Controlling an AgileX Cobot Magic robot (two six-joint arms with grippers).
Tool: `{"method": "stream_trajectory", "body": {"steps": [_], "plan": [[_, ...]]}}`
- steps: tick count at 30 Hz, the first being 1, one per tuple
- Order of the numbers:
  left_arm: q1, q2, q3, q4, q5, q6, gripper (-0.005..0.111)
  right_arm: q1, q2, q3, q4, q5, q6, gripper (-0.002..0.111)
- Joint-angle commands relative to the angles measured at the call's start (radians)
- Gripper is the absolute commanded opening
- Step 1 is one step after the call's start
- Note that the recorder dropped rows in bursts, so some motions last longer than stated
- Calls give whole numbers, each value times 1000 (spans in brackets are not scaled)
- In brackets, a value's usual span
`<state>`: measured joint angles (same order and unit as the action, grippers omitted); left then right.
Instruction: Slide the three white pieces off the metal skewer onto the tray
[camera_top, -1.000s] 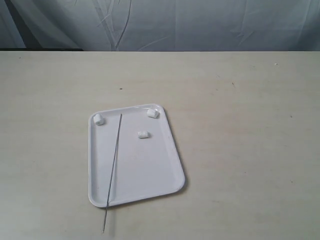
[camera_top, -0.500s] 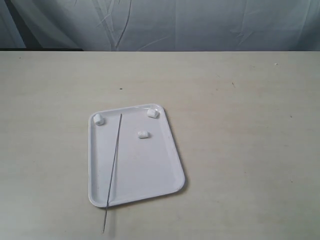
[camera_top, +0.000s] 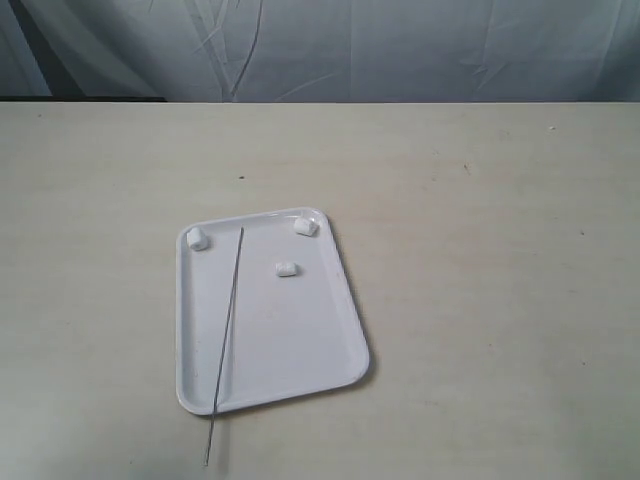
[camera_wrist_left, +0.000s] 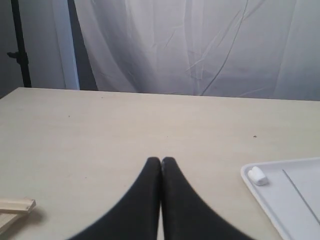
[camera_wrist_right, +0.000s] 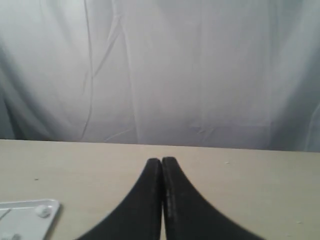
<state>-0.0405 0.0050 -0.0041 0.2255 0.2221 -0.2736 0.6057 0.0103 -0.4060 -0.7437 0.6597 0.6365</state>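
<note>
The white tray (camera_top: 320, 350) lies on the table. Three white pieces rest loose on it: one at the far left corner (camera_top: 198, 238), one at the far right corner (camera_top: 305, 226), one nearer the middle (camera_top: 286, 268). The metal skewer (camera_top: 228, 320) lies bare across the tray's left side, its near end sticking out over the front rim onto the table. Neither arm shows in the exterior view. My left gripper (camera_wrist_left: 161, 160) is shut and empty above bare table, left of the tray corner (camera_wrist_left: 250, 170). My right gripper (camera_wrist_right: 161, 160) is shut and empty, the tray (camera_wrist_right: 30, 205) off to its side.
A pale wooden piece (camera_wrist_left: 15, 206) lies on the table near the left gripper. A grey curtain (camera_top: 400, 45) hangs behind the table's far edge. Bare tabletop (camera_top: 500, 250) surrounds the tray on all sides.
</note>
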Motion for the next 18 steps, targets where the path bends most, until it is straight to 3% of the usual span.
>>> {"method": "stream_trajectory", "body": {"steps": [1, 7, 14, 18], "plan": [[1, -5, 4, -7, 18, 2, 0, -122, -10, 2, 30, -25, -66, -1], [1, -5, 4, -7, 16, 4, 0, -289, -10, 2, 275, -125, -74, -1], [1, -5, 4, -146, 10, 139, 0, -412, -10, 2, 562, -82, -578, -1], [1, -5, 4, -202, 10, 190, 0, -472, -10, 4, 654, -18, -666, -1]]}}
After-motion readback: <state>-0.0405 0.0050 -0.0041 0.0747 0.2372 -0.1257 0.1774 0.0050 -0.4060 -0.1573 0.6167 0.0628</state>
